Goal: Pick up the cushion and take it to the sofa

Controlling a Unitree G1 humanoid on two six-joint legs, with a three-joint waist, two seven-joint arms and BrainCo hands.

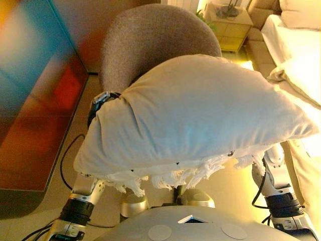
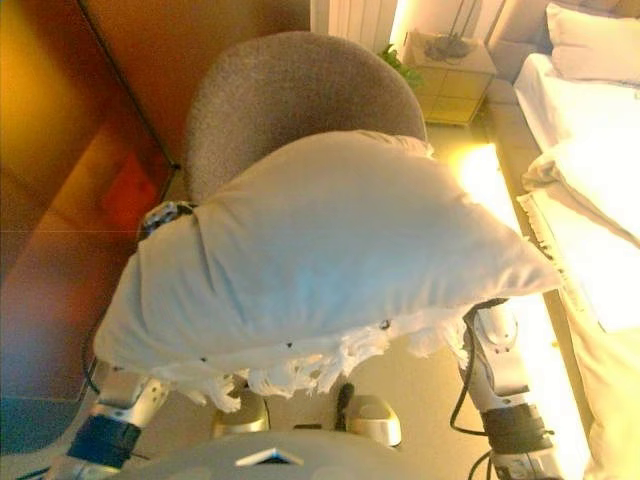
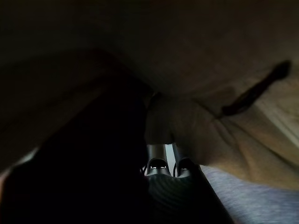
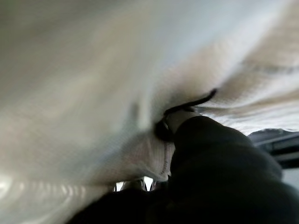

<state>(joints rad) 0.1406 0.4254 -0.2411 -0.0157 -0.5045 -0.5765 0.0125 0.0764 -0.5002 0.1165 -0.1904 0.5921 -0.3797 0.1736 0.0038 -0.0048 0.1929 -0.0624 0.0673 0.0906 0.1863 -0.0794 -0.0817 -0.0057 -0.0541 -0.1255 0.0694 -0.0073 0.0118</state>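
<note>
A large white cushion [image 1: 195, 115] with a fringed near edge is held up in front of me, between both arms, above the seat of a grey chair [image 1: 150, 40]. My left hand [image 1: 102, 99] grips the cushion's left end, its fingers [image 3: 159, 165] nearly closed on the fabric [image 3: 196, 56]. My right hand [image 4: 219, 172] is under the cushion's right end, hidden in the eye views. Its dark cover lies against the fabric [image 4: 93, 70].
The grey chair stands right ahead behind the cushion. A bed [image 1: 296, 45] with white bedding runs along the right. A small bedside table [image 1: 230, 22] stands at the far end. A glossy dark panel [image 1: 35, 90] lies on the left.
</note>
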